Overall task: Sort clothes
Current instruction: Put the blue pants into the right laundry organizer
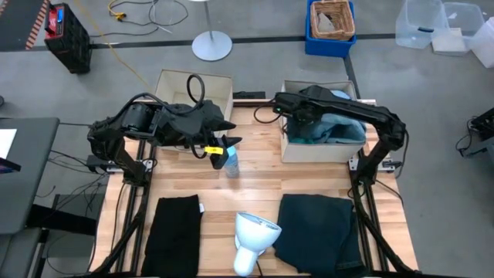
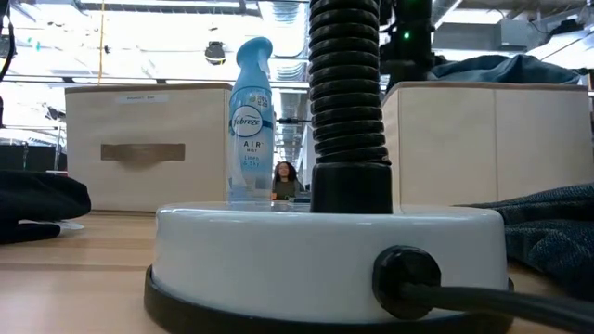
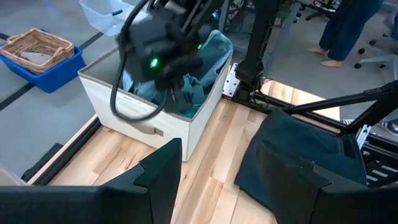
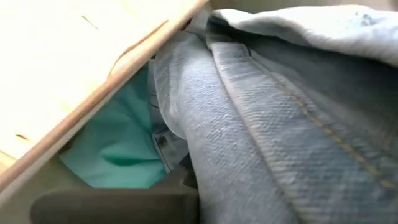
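The right beige box (image 1: 320,150) holds a grey-blue denim garment (image 4: 280,124) lying over a turquoise one (image 4: 124,149). My right gripper (image 1: 282,104) reaches down into the box's left end, right at these clothes (image 3: 186,93), which hide its tip. A black garment (image 1: 174,228) lies flat at the table's near left. A dark teal-black one (image 1: 316,224) lies flat at the near right. My left gripper (image 3: 227,180) hangs open above the table's middle, near the blue bottle (image 1: 231,162), with nothing between its fingers.
A second beige box (image 1: 174,81) stands at the far left behind my left arm. The blue spray bottle (image 2: 249,121) stands upright mid-table. A white lamp base (image 2: 325,250) with a black ribbed neck sits at the near edge between the two flat garments.
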Robot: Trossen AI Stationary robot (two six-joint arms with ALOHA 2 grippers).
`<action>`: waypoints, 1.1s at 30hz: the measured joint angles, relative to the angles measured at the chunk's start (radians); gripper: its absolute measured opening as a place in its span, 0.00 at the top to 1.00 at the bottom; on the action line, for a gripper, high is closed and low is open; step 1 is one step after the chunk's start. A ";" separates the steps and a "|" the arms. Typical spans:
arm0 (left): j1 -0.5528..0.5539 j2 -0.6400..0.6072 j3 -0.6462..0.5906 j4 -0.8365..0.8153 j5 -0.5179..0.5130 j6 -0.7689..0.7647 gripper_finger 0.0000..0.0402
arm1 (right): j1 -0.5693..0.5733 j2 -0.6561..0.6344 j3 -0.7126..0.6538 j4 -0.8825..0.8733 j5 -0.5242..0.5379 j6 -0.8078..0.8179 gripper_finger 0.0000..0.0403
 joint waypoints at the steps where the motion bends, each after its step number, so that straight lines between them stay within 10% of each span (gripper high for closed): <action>1: 0.000 0.000 0.000 -0.004 0.000 0.000 0.51 | 0.000 -0.011 0.000 0.002 0.000 0.000 0.76; 17: 0.000 0.000 0.000 -0.018 0.000 0.006 0.51 | 0.006 -0.326 0.002 0.068 0.021 0.065 0.32; 24: 0.000 0.000 0.000 -0.018 0.000 0.007 0.51 | -0.053 -0.395 0.002 -0.018 0.088 0.196 0.44; 33: 0.007 0.000 0.000 -0.017 0.000 0.005 0.51 | -0.096 -0.305 0.001 -0.095 0.019 0.204 0.87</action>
